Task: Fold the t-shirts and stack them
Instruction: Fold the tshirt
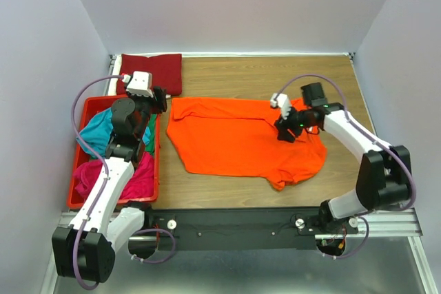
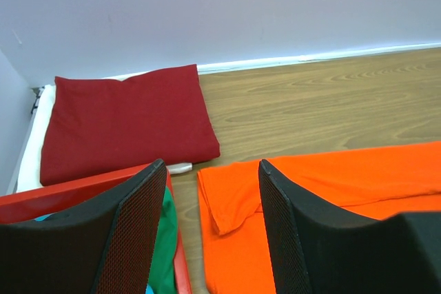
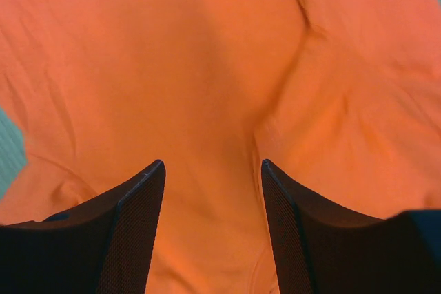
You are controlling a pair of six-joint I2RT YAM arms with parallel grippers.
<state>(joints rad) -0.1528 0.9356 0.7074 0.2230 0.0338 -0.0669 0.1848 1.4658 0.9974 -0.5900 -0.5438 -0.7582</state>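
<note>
From above, the orange t-shirt (image 1: 234, 139) lies spread mid-table, long axis left to right. The right gripper (image 1: 284, 129) hangs over its right part, jaws wide and empty; the left gripper (image 1: 157, 101), likewise wide and empty, sits at the red crate's (image 1: 74, 191) far corner, beside the shirt's left edge. At the left wrist, orange cloth lies right of the jaws, with the folded dark red t-shirt (image 2: 124, 125) beyond. At the right wrist, cloth lies directly beneath the jaws, so that arm is nearer.

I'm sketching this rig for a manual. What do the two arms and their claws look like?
The left arm and right arm have white links with black joints, each trailed by a looping lavender cable. The left claw and right claw have black fingers with mesh-textured inner faces.
</note>
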